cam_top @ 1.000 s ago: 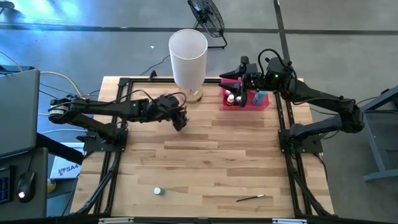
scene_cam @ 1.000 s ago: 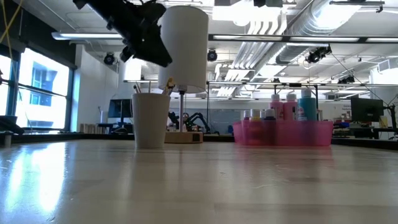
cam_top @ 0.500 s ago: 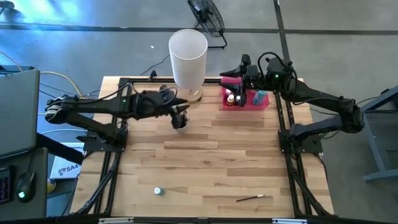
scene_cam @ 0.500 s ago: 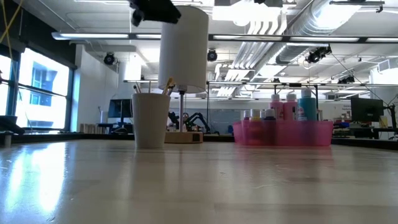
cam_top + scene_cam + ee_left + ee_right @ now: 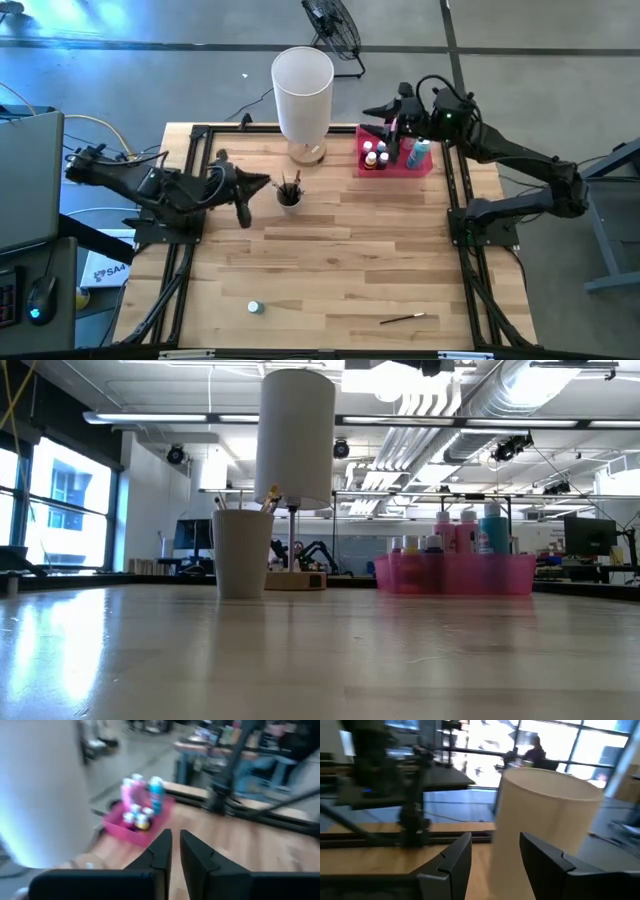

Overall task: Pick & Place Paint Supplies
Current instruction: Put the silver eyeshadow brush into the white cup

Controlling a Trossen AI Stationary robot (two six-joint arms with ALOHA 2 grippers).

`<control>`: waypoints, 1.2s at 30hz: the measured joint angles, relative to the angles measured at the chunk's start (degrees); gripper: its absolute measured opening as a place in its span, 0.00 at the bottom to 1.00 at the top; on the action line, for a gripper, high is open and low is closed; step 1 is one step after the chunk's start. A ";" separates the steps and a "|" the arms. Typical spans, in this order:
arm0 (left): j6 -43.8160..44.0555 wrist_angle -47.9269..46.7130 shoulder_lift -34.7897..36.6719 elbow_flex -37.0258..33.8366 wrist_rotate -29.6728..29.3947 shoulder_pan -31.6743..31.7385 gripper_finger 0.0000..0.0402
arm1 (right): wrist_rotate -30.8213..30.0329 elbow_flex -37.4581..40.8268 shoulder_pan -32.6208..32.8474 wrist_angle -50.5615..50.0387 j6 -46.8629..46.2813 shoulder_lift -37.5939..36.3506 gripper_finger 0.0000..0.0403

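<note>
Figure: my table, counted. One tall white cylinder (image 5: 302,88); one pink tray (image 5: 395,170) holding one teal bottle (image 5: 419,152) among other bottles I cannot count; one cup (image 5: 289,195) of brushes, number unclear; one loose tiny bottle (image 5: 255,307); one loose paintbrush (image 5: 403,319).

The place is a robotics lab or workshop hall; bare ducts (image 5: 470,405) and pipes run under an open ceiling; a polished concrete floor (image 5: 540,60) surrounds the wooden table (image 5: 340,260); workbenches (image 5: 590,575) and tall windows (image 5: 60,510) stand behind.
</note>
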State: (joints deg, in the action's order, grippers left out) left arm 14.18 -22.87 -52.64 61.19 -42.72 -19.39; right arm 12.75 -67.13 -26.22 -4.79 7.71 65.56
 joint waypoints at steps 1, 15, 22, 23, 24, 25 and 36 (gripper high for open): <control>-0.65 0.27 0.00 0.02 -2.75 -0.74 0.07 | 1.92 0.00 -0.10 0.27 0.01 0.32 0.40; -0.40 -1.96 -0.11 0.00 -5.66 -2.04 0.04 | -0.37 0.00 10.19 -7.73 -6.01 -7.41 0.40; -0.35 -4.59 -0.09 0.00 0.19 -2.01 0.04 | -10.85 -0.02 26.15 -8.36 -20.37 -12.77 0.40; -0.33 -4.93 -0.09 0.00 1.68 -2.02 0.04 | -12.74 -0.02 28.91 -8.59 -21.94 -12.78 0.40; -0.16 -5.23 -0.09 0.00 3.24 -2.02 0.04 | -14.70 -0.02 31.75 -8.98 -23.34 -12.73 0.40; 0.02 -5.41 -0.09 0.00 4.77 -1.99 0.04 | -16.84 -0.02 34.58 -9.91 -24.67 -12.62 0.40; 2.63 -7.54 -0.11 0.00 13.45 -2.02 0.04 | -32.81 -0.04 54.49 -41.81 -73.41 -7.75 0.40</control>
State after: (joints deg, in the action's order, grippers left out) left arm 16.81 -30.41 -52.75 61.19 -29.27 -21.41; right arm -20.06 -67.18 28.26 -46.59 -65.69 57.80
